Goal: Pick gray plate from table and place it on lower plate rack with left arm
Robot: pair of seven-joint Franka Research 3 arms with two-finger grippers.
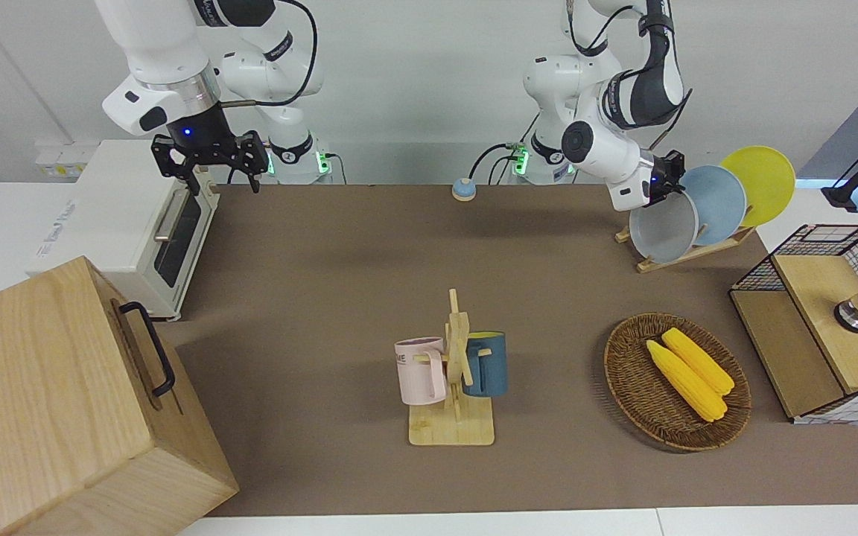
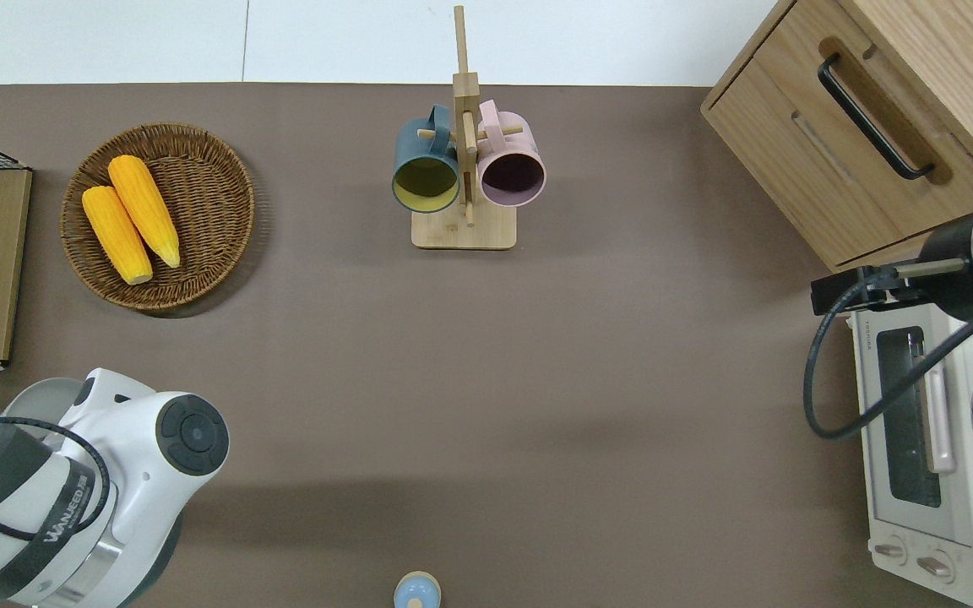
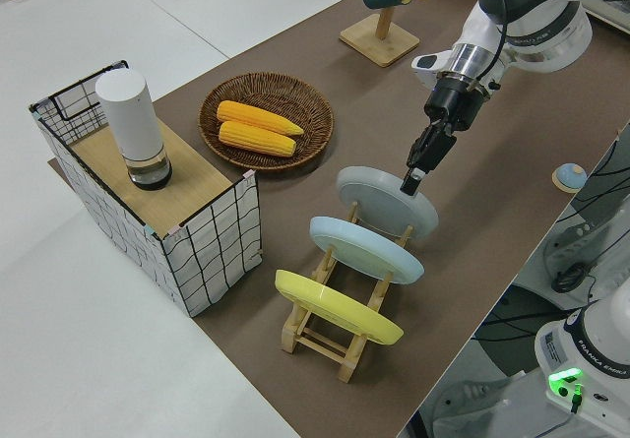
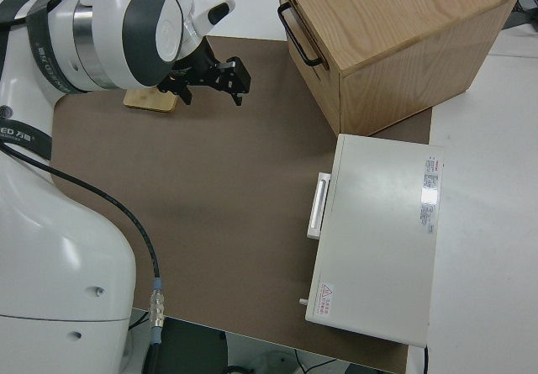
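The gray plate (image 1: 663,227) leans in the lowest slot of the light-wood plate rack (image 1: 686,253), at the left arm's end of the table. In the left side view the gray plate (image 3: 389,202) stands at the rack's (image 3: 325,325) low end. My left gripper (image 3: 413,177) is shut on the plate's upper rim; it also shows in the front view (image 1: 666,181). In the overhead view the arm hides the gripper and only the plate's edge (image 2: 39,395) shows. My right gripper (image 1: 224,186) is open, empty and parked.
A light blue plate (image 1: 719,201) and a yellow plate (image 1: 760,182) fill the rack's higher slots. A wicker basket (image 1: 626,380) with two corn cobs, a wire crate (image 1: 809,327), a mug tree (image 1: 453,372), a toaster oven (image 1: 138,223) and a wooden cabinet (image 1: 49,402) stand around.
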